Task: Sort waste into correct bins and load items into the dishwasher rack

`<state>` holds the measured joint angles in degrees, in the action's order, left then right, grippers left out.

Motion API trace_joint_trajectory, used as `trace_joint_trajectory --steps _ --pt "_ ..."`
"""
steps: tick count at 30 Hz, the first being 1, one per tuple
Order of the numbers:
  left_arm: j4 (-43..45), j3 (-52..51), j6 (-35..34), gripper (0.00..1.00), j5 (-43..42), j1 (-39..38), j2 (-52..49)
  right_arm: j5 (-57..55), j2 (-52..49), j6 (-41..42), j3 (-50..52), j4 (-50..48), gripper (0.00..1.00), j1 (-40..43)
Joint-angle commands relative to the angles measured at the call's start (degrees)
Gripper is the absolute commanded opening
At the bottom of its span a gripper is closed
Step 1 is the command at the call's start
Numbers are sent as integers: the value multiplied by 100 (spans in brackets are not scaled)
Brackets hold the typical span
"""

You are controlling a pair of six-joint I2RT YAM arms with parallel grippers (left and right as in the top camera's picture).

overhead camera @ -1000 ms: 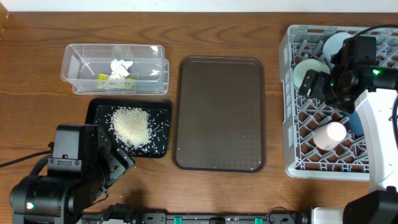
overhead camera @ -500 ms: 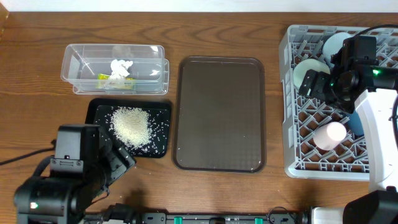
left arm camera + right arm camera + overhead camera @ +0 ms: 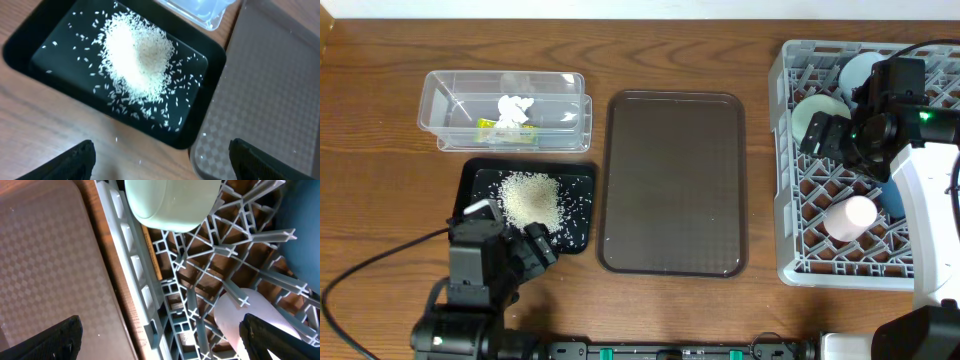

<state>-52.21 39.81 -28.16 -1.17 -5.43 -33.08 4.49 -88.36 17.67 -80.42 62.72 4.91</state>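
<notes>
White loose rice grains (image 3: 137, 62) lie heaped in the shallow black rectangular tray (image 3: 50, 57), with a few strays on the wooden table (image 3: 380, 180) just beside it. The left gripper (image 3: 162, 160) hovers over the tray's near edge, its 2 fingers spread wide, holding nothing. A crumpled white paper napkin (image 3: 515, 106) and a small yellow-green printed wrapper (image 3: 500, 132) sit in the clear plastic rectangular tub (image 3: 440, 110). Beside both bins lies a large brown serving tray (image 3: 672, 180). The large grey plastic lattice rack (image 3: 790, 150) holds a light-blue bowl (image 3: 856, 70), a small mint-green bowl (image 3: 170, 202), a small pink cup (image 3: 850, 215) and a dark-blue bowl (image 3: 893, 196). The right gripper (image 3: 167, 340) hangs above the rack, fingers parted and empty.

Lab bench, wooden table (image 3: 380, 200), dish rack (image 3: 786, 200)
</notes>
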Motion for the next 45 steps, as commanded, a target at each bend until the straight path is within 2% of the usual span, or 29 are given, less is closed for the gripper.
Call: trace_joint_trajectory --steps 1,15,23,35,45 --pt "293 -315 164 88 26 -17 179 4 48 72 -13 -7 99 0" --pt "1869 -1434 1314 87 28 -17 1143 4 48 72 -13 -7 99 0" --pt "2846 -2507 1309 88 24 -17 1781 4 48 72 -13 -7 99 0" --pt "4135 -3399 1311 88 28 -17 2297 4 48 72 -13 -7 99 0" --pt "4315 -3731 1311 88 225 -17 2590 4 48 72 -13 -7 99 0"
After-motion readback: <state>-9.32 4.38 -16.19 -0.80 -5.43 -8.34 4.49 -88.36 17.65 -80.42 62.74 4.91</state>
